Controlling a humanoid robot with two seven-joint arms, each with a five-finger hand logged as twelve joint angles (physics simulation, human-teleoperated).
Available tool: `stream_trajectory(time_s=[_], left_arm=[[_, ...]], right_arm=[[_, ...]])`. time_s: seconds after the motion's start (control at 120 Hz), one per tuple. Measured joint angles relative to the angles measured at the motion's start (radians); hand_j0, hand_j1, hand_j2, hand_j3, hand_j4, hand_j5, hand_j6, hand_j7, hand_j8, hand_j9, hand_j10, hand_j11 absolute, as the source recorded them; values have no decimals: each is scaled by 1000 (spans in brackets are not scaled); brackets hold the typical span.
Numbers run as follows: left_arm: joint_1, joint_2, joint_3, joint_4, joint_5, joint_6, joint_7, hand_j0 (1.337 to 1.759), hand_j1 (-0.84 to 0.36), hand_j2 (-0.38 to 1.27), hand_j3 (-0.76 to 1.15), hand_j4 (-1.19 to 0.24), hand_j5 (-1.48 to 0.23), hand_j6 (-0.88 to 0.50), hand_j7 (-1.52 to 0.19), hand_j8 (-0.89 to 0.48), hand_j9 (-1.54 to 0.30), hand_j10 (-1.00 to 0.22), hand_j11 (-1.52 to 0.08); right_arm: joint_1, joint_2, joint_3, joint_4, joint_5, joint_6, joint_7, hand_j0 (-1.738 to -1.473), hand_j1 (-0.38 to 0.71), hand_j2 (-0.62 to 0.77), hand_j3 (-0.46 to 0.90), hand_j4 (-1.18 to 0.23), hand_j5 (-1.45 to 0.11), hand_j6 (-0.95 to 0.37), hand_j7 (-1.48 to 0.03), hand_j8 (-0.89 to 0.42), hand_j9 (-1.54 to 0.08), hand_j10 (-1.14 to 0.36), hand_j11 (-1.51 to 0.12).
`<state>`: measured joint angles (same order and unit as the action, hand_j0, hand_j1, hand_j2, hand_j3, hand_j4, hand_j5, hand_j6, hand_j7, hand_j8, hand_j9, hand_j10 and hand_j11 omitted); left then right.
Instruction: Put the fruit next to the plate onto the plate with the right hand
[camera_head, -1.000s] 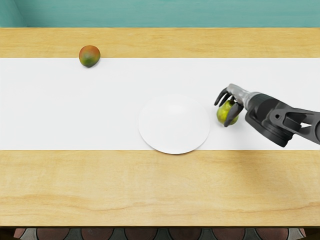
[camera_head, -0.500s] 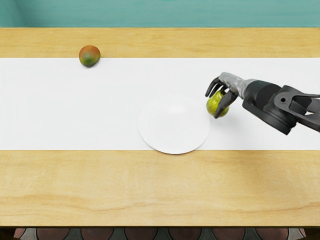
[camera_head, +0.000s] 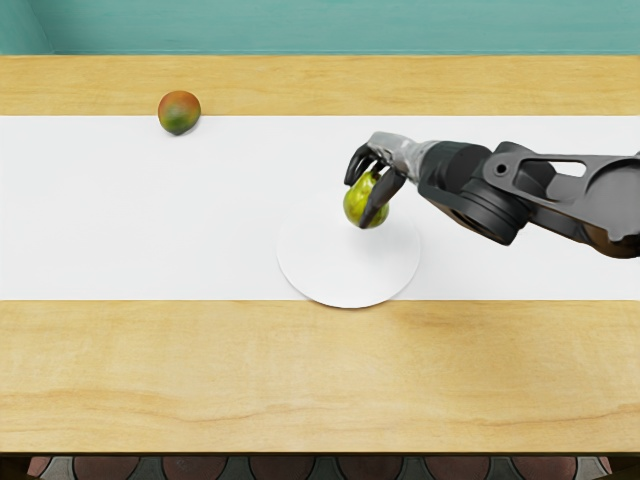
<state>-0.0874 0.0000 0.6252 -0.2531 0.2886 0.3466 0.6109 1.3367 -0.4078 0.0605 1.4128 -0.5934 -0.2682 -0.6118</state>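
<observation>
Head view: the right hand (camera_head: 376, 172), its arm reaching in from the right edge, has its fingers curled around the green fruit (camera_head: 362, 206), which hangs just below the palm. A second ago this fruit sat on the white cloth (camera_head: 120, 220) beside the plate, with the hand closing on it. Half a second ago it was off the cloth and level with the plate's edge. Now the hand and fruit are over the far part of the white plate (camera_head: 335, 268), whose bare middle lies just beneath and ahead of the fingertips. I cannot tell whether the fruit touches the plate; it looks carried. The pick-up and most of the carry seem done, leaving the lowering and release. A red-green fruit (camera_head: 179, 111) lies well beyond the fingertips, unmoved. The left arm is out of view.
</observation>
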Motion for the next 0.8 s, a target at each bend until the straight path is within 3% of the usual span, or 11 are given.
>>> stream_trajectory(time_s=[0.258, 0.375, 0.483, 0.7, 0.8], left_arm=[[-1, 0, 0, 0, 0, 0, 0, 1658, 349, 0, 0, 0, 0, 0, 0, 0, 0, 0, 0], [0, 0, 0, 0, 0, 0, 0, 1658, 349, 0, 0, 0, 0, 0, 0, 0, 0, 0, 0], [0, 0, 0, 0, 0, 0, 0, 1658, 349, 0, 0, 0, 0, 0, 0, 0, 0, 0, 0], [0, 0, 0, 0, 0, 0, 0, 1658, 349, 0, 0, 0, 0, 0, 0, 0, 0, 0, 0], [0, 0, 0, 0, 0, 0, 0, 1658, 349, 0, 0, 0, 0, 0, 0, 0, 0, 0, 0]], right_arm=[[6, 73, 0, -47, 8, 1, 0, -1656, 249, 464, 1, -801, -1224, -425, -1109, -282, -1161, -352, -1136], [5, 83, 1, -49, -1, -14, 0, -1657, 19, 274, 0, -483, -730, -270, -666, -185, -695, -229, -680], [5, 86, 2, -45, -3, -19, 1, -1657, -119, 160, 0, -296, -445, -171, -407, -121, -424, -147, -416], [-4, 51, 24, 30, 24, -76, 1, -1658, -247, 52, 0, -122, -178, -79, -165, -62, -171, -70, -168], [-52, -26, 126, 141, 69, -73, 1, -1658, -273, 30, 0, -86, -124, -60, -116, -50, -120, -55, -118]])
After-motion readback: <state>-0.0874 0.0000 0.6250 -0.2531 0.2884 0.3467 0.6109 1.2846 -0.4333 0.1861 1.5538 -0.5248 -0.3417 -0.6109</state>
